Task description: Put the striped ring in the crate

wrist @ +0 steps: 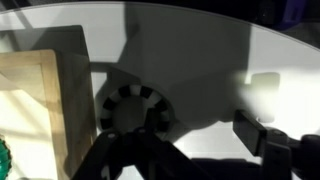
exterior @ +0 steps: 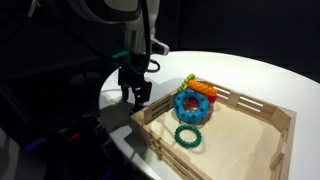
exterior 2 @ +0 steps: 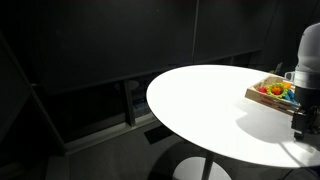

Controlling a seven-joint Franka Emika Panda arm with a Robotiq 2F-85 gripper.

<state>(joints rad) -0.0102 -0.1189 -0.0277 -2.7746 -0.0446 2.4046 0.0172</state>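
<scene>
The striped ring (wrist: pixel 128 94), black and white, lies flat on the white table in shadow, just outside the crate (wrist: pixel 70 110). My gripper (wrist: pixel 195 125) is open low over the table; its left finger overlaps the ring's edge and nothing is held. In an exterior view the gripper (exterior: pixel 135 95) hangs just left of the pale wooden crate (exterior: pixel 283 128) and hides the ring. It also shows at the table's right edge (exterior 2: pixel 300 122), near the crate (exterior 2: pixel 262 95).
The crate holds a blue ring with orange and yellow toys (exterior: pixel 193 103) and a green ring (exterior: pixel 188 136). The round white table (exterior 2: pixel 200 100) stands in a dark room; its edge curves close behind the gripper.
</scene>
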